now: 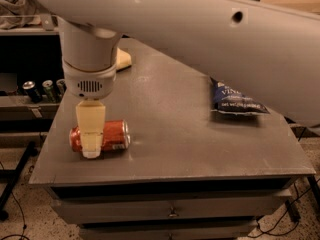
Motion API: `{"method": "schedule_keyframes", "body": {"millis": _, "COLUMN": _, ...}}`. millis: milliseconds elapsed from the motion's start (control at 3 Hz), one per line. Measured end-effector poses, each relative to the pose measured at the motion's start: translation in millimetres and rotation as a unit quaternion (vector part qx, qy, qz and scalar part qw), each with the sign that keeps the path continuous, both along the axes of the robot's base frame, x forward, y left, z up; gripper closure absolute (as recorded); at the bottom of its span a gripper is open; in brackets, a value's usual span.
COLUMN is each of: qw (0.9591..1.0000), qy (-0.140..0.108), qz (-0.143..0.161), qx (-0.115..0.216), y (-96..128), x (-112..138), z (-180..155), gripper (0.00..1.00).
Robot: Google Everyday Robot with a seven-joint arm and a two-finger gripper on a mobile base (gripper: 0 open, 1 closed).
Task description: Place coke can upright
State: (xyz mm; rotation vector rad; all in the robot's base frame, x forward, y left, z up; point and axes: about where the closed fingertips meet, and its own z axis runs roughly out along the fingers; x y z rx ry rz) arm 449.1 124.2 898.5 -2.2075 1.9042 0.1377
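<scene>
The coke can (pixel 112 135), red with silver ends, lies on its side near the front left corner of the grey table (pixel 180 129). Its long axis runs left to right. My gripper (pixel 92 143) hangs from the white arm straight down over the can's left half. Its cream front part covers much of the can's left half from view but is well above the table top. The part of the can behind the gripper is hidden.
A dark blue chip bag (pixel 236 102) lies at the right side of the table. A pale yellow object (pixel 123 60) sits at the back left. Several dark and silver cans (pixel 44 89) stand on a lower shelf to the left. Drawers are below the table's front edge.
</scene>
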Motion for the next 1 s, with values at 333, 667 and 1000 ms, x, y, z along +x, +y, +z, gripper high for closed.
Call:
{"method": "schedule_keyframes", "body": {"millis": 333, "qw": 1.0000, "qy": 0.003, "qz": -0.002, "qx": -0.008, "y": 10.4, "x": -0.1, "z": -8.5, "gripper": 0.00}}
{"method": "schedule_keyframes", "body": {"millis": 667, "qw": 0.9997, "qy": 0.004, "qz": -0.010, "qx": -0.021, "y": 16.8, "x": 1.5, "z": -20.7, "gripper": 0.00}}
{"method": "schedule_keyframes", "body": {"millis": 1000, "qw": 0.9993, "qy": 0.005, "qz": -0.019, "qx": -0.032, "y": 19.6, "x": 3.4, "z": -33.2, "gripper": 0.00}}
